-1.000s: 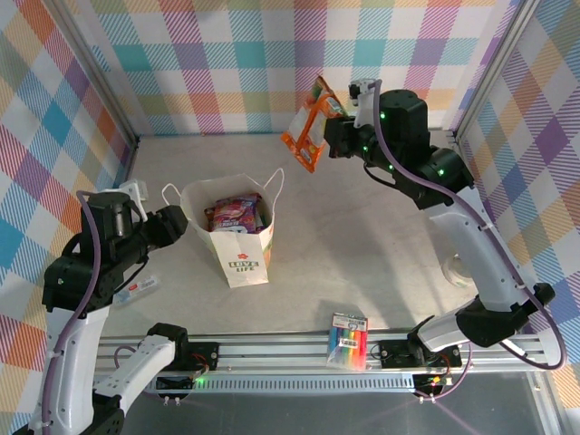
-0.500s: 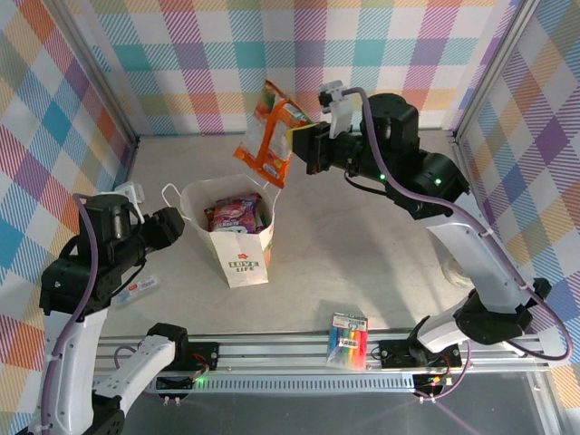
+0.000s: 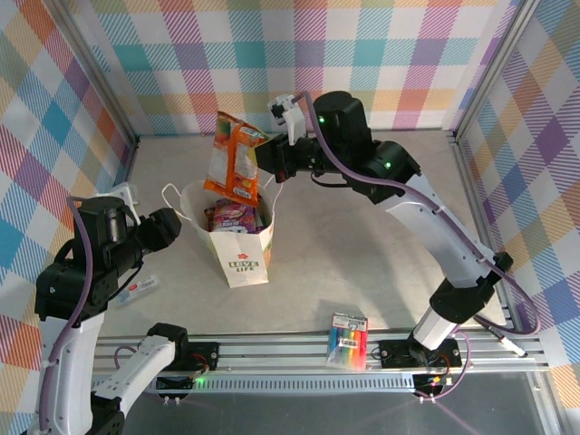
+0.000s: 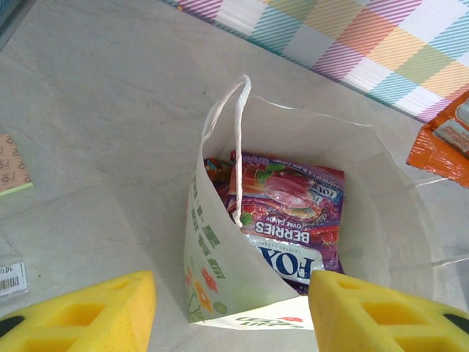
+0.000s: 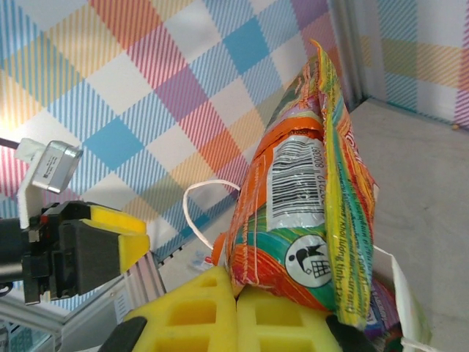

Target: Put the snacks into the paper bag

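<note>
As the right gripper (image 3: pixel 261 168) is clenched on the orange snack packet (image 3: pixel 232 163), the packet is up in the air over the open mouth of the white paper bag (image 3: pixel 246 258). From the top camera its lower end overlaps the back rim of the bag, and I cannot tell whether it is already inside or only above. On the right wrist camera the two yellow pads (image 5: pixel 190 315) are pressed together on one end of the packet. The barcode side of the packet faces this camera, and a white twisted handle (image 5: pixel 209 182) of the bag shows behind it.

The bag stands upright on the grey table (image 3: pixel 362 227), left of the middle. Its face with the red logo and green letters is turned to the near edge. Inside it a pink-purple berry sweets packet (image 4: pixel 293 213) leans against the wall. The edge of another packet (image 4: pixel 212 170) shows just beside it on the left; which one it is I cannot tell.

The left gripper (image 3: pixel 165 227) is released: on the left wrist camera its yellow fingers (image 4: pixel 80 312) stand well apart with nothing between them. It is high up, near the left side of the bag, and points at it.

A rainbow-striped marker pack (image 3: pixel 348 340) lies at the near edge of the table, well apart from the bag.
</note>
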